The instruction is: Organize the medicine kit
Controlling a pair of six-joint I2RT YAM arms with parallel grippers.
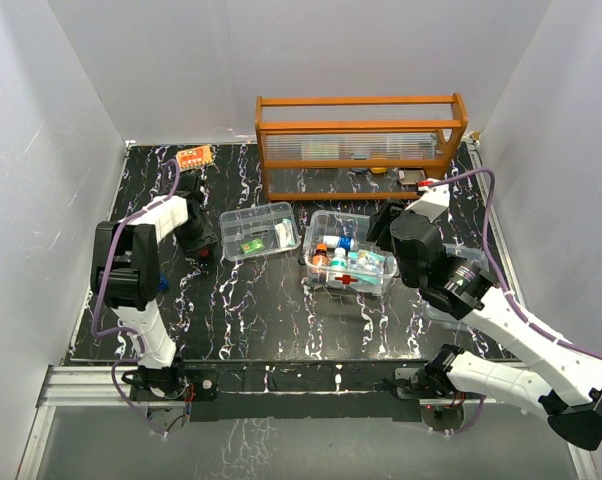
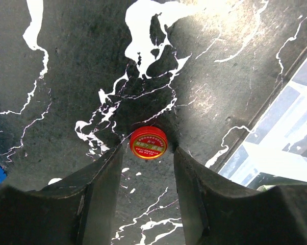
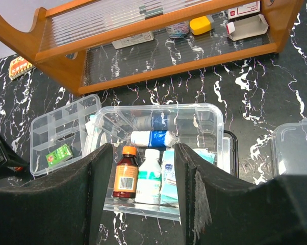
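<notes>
Your left gripper (image 2: 148, 151) is spread, tips down at the black marbled table (image 2: 67, 76). A small round red tin (image 2: 149, 142) lies flat between the two fingertips. It is not pinched, and a sliver of table shows on its right side. This is at the left of the table, just left of the clear divided tray (image 1: 261, 230).

Your right gripper (image 3: 143, 148) is also spread, with nothing between its fingers. It hangs just right of the clear box (image 1: 349, 255), which sits mid-table with its red cross (image 1: 349, 279) facing near. Inside the box a brown bottle with an orange cap (image 3: 126, 176) and a white bottle (image 3: 149, 176) lie side by side. A blue-and-white bottle lies on its side behind the bottles.

The tray is just left of the box, and a green packet (image 3: 59, 154) sits in one of its near compartments. The clear lid (image 3: 296, 148) lies right of the box, near the table's right edge. The orange wooden rack (image 1: 361, 140) stands along the far side. An orange packet (image 1: 194, 157) lies at the far left corner.
</notes>
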